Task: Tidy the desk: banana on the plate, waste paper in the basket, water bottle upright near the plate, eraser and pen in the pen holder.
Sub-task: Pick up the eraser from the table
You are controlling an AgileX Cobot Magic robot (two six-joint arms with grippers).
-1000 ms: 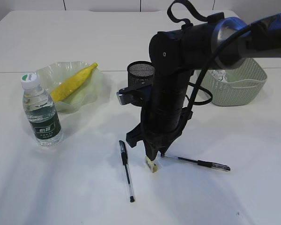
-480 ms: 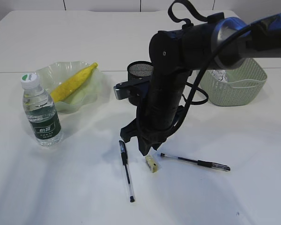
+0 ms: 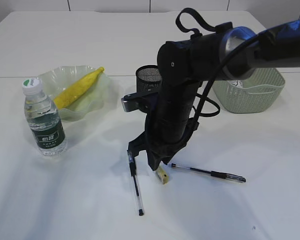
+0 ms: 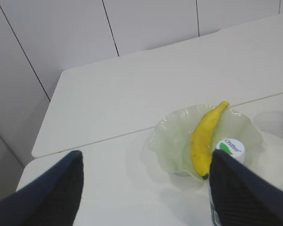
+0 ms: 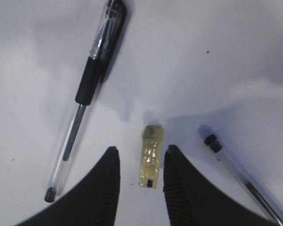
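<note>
The eraser (image 5: 151, 156) looks tiny, light, stiff — best pinched across its long sides; right pincer (image 5: 140, 175) straddles it, parted, not gripping yet.

The white desk (image 3: 270, 150) is carrying a plate (image 3: 97, 97), water bottle (image 3: 44, 120), pen holder (image 3: 147, 77), basket (image 3: 252, 95), two pens (image 3: 135, 182) and an eraser (image 3: 163, 175).

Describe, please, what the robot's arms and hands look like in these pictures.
The right arm is matte black and bulky, with a glossy silver-grey joint, a blue-tinted upper link and loose black cables looping beside it. The right hand has two curved black fingers with ribbed faces. The left hand shows only as two plain dark fingers.
</note>
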